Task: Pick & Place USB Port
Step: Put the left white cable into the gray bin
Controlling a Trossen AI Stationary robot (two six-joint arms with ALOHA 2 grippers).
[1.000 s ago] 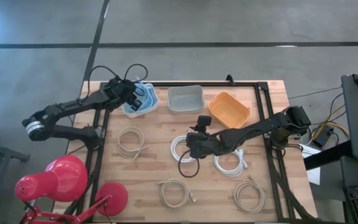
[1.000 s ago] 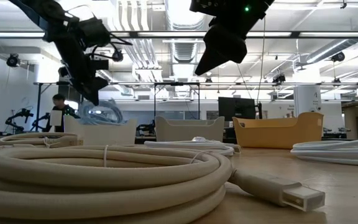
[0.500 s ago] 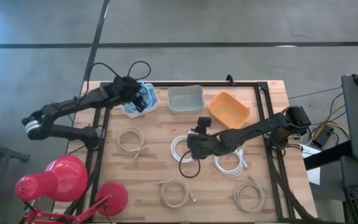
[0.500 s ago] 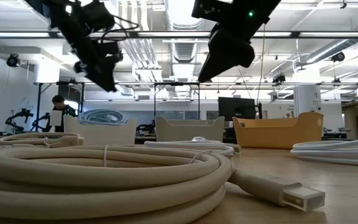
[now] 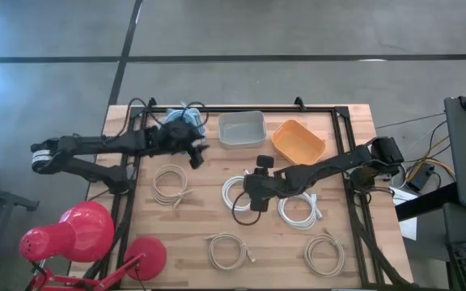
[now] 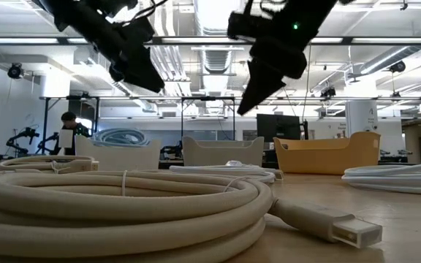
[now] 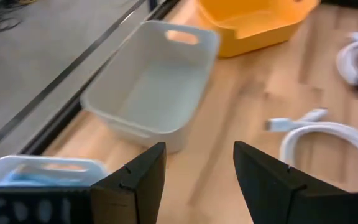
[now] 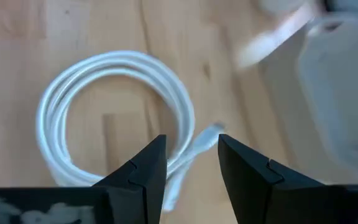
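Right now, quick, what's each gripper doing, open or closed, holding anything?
Left gripper: open, holding nothing, near the grey bin.
Right gripper: open, empty, above a white cable coil.

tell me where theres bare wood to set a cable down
The widest bare patch is the table front middle, between the two front coils. Only a narrow strip lies right of the orange bin, up to the frame rail. The centre is crowded: white coils, a black cable and the right gripper over them.

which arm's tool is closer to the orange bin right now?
Right. The right tool hangs over the white cable coils, diagonally below the orange bin in the high view. The left tool sits farther off, beyond the grey bin.
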